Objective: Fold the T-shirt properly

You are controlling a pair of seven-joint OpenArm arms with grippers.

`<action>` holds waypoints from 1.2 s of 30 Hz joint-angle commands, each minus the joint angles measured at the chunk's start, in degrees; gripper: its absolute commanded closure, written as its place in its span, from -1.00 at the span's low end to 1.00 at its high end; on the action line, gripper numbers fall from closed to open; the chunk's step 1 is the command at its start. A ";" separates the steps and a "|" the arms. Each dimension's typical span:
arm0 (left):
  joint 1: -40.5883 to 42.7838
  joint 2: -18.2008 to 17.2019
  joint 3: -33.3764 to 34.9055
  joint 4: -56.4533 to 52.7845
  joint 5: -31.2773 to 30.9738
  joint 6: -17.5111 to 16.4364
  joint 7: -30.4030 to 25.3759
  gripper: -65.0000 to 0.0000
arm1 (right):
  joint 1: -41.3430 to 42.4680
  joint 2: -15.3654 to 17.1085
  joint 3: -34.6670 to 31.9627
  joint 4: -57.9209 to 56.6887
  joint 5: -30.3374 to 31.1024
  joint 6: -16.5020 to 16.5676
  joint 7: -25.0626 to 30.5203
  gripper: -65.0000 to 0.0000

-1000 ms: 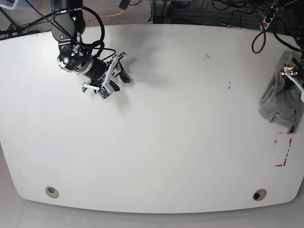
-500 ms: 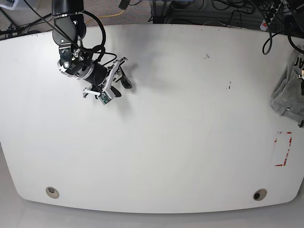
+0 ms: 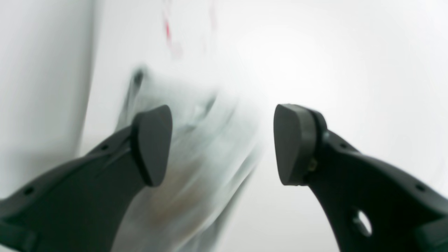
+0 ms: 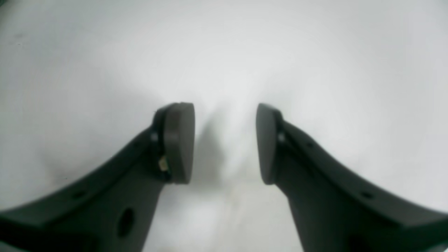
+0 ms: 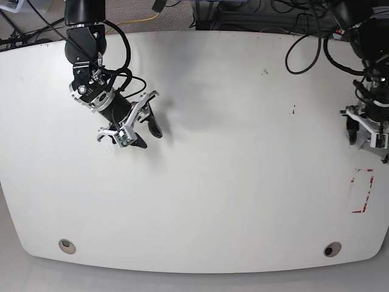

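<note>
The T-shirt shows in the left wrist view, as a motion-blurred light grey mass below and behind the fingers, near the table's edge; no lettering is legible. My left gripper is open above it, with a wide gap between the pads and no cloth pinched there. In the base view the left gripper hangs at the table's right edge, and the shirt shows partly behind it. My right gripper is open over bare white table with nothing between its fingers; in the base view the right gripper sits at the upper left.
The white table has a red tape rectangle near its right edge, also blurred in the left wrist view as red tape. Two round holes sit near the front edge. Cables trail over the back right.
The T-shirt at the table's right side is now mostly hidden behind the left arm in the base view. The left arm came into view at the right edge. The right gripper moved slightly and turned.
</note>
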 commanded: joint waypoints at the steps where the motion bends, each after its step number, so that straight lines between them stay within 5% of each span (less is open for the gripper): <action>1: 2.18 1.58 3.04 0.96 -0.66 5.49 -9.19 -0.27 | 0.64 -1.47 2.42 -2.87 -5.10 -0.53 8.82 0.18; 8: 10.97 5.54 14.20 0.96 -0.58 21.14 -24.93 -0.28 | -2.18 -3.40 10.86 -8.59 -9.32 -0.53 22.89 0.18; 11: 14.92 6.51 16.13 1.57 -0.58 24.48 -29.85 -0.28 | -4.99 -3.40 12.45 -8.41 -9.32 -0.53 24.65 0.18; 19: 30.75 11.87 16.84 10.98 -0.66 24.92 -31.88 -0.28 | -16.77 -3.14 17.37 -4.54 -0.88 -0.44 24.91 0.18; 28: 49.56 17.32 16.84 17.66 -0.84 24.84 -31.96 -0.28 | -32.24 -3.75 19.48 3.81 0.79 -0.44 24.91 0.18; 36: 62.75 18.29 16.84 17.57 -1.10 24.84 -31.96 -0.28 | -46.31 -3.31 19.48 6.80 7.65 -0.17 25.00 0.18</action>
